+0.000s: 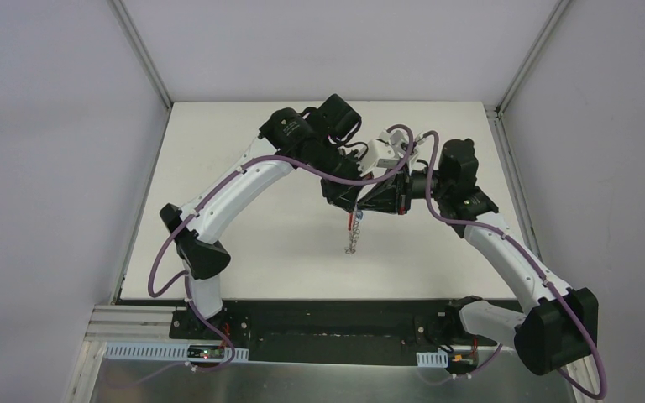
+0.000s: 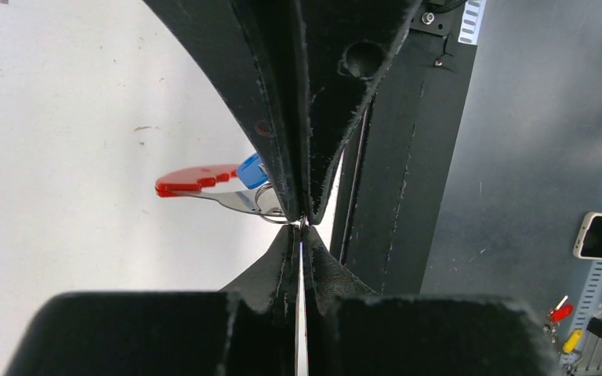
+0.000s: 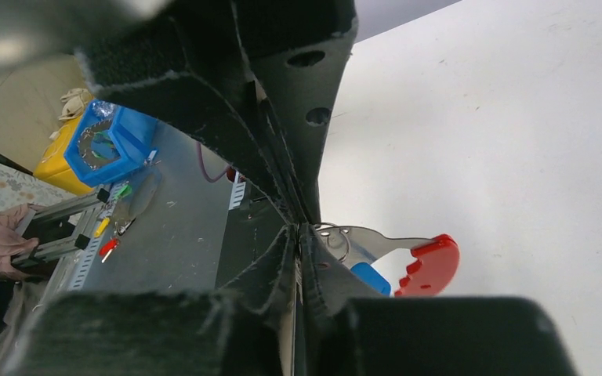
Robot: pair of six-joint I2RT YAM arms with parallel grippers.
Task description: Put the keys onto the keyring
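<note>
The keyring [image 2: 196,180] hangs in the air, its red band and silver plate sticking out sideways just beside the fingertips, its small wire ring right at them. The blue-headed key [image 2: 251,170] sits against the red band, close to the tips. The chain [image 1: 351,239] dangles below the fingers over the table [image 1: 260,252]. The left gripper [image 2: 302,229] is pressed together; the right gripper [image 3: 299,229] meets it tip to tip, fingers also together. Which pair pinches the ring cannot be told

red keyring [image 2: 196,180] aloft w/ blue key [image 2: 251,170] touching
</note>
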